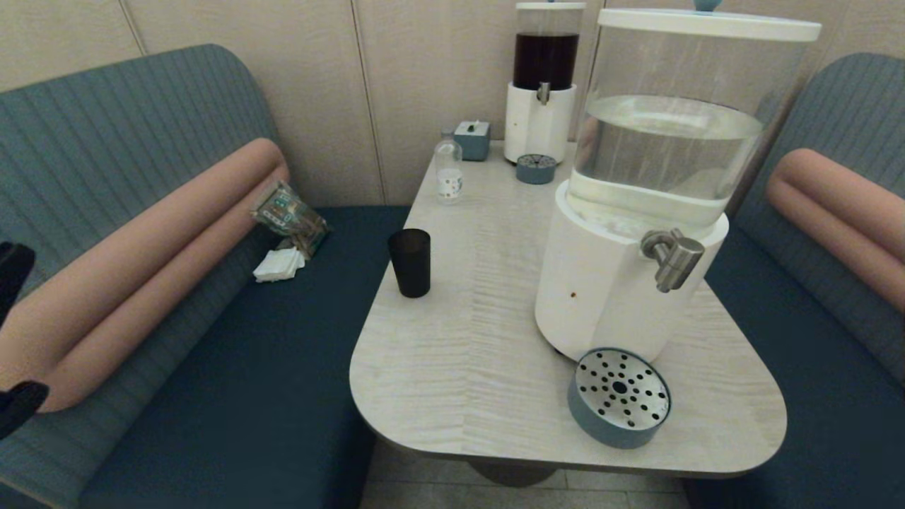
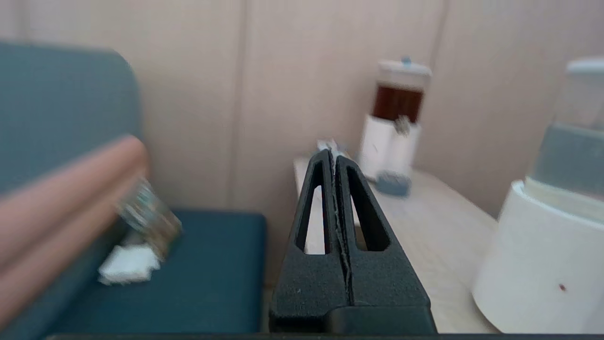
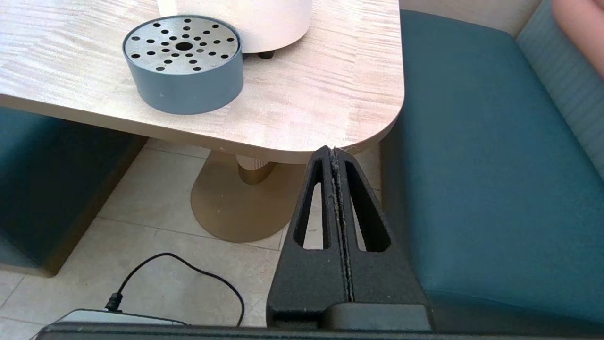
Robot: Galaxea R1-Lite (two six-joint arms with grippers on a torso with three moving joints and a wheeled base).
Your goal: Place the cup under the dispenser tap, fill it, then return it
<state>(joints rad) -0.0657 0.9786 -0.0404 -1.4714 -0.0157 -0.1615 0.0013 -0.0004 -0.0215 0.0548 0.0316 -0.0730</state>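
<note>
The black cup (image 1: 410,263) stands upright near the table's left edge, with nothing touching it. The steel dispenser tap (image 1: 672,258) juts from the white base of the big clear-water dispenser (image 1: 608,283). Below it on the table sits a round grey-blue drip tray (image 1: 620,397) with a perforated metal top. My left gripper (image 2: 332,153) is shut and empty, held over the left bench and pointing toward the table; the cup does not show in its view. My right gripper (image 3: 332,150) is shut and empty, low beside the table's near right corner, out of the head view.
At the table's far end stand a dark-liquid dispenser (image 1: 543,85), a small drip tray (image 1: 535,169), a clear bottle (image 1: 448,172) and a small blue box (image 1: 472,139). A snack bag (image 1: 288,215) and napkins (image 1: 278,265) lie on the left bench. A black cable (image 3: 188,269) lies on the floor.
</note>
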